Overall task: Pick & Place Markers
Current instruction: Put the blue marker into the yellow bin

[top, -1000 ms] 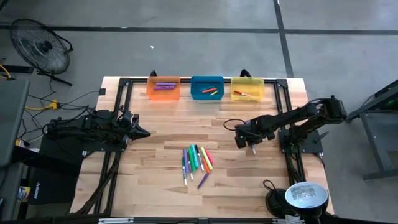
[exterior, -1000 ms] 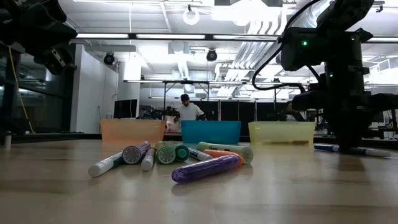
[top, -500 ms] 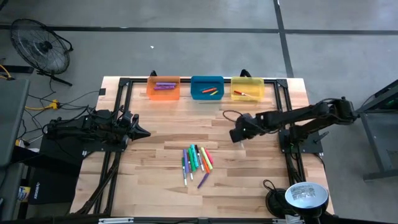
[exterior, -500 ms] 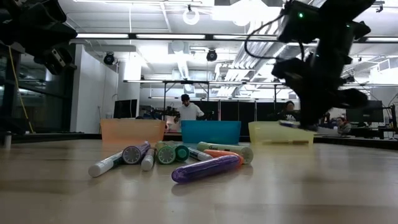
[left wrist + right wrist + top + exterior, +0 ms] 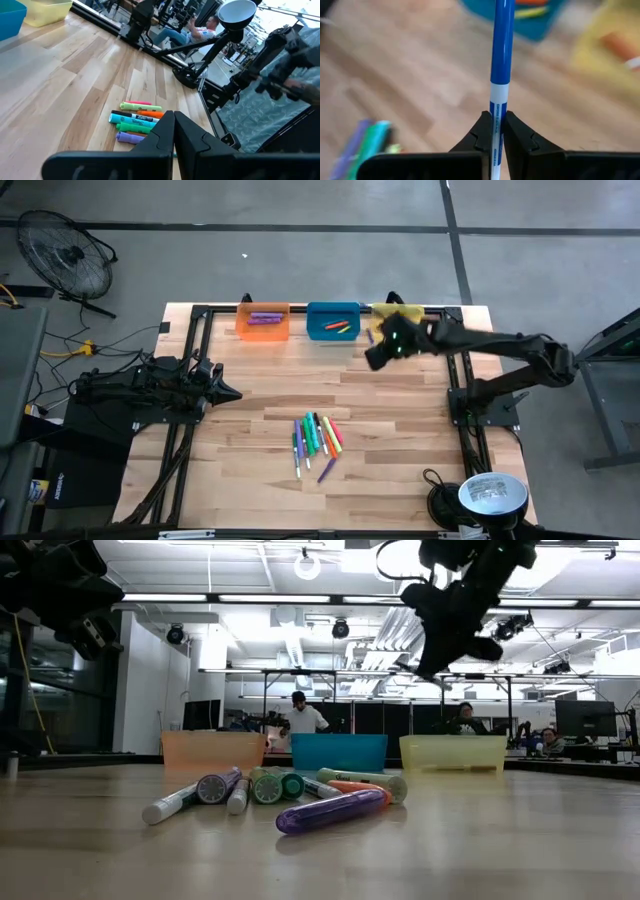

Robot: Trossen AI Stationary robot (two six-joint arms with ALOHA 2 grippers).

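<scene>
Your right wrist view shows the right gripper [image 5: 494,131] clenched on a blue marker [image 5: 500,55]; overhead it hovers beside the blue bin [image 5: 333,321]. The left gripper [image 5: 228,393] waits clenched; remaining markers [image 5: 316,438] lie mid-desk.

A cluster of markers [image 5: 285,795] lies on the near part of the wooden table [image 5: 520,840], with a purple marker [image 5: 330,811] nearest and a white-capped one at the left end. Far behind them stand an orange bin [image 5: 213,751], a blue bin [image 5: 339,752] and a yellow bin [image 5: 452,754] in a row, left to right. The right gripper [image 5: 455,610] hangs high above the yellow bin, the left arm [image 5: 60,590] is at the upper left, and people [image 5: 300,715] show in the room beyond.
</scene>
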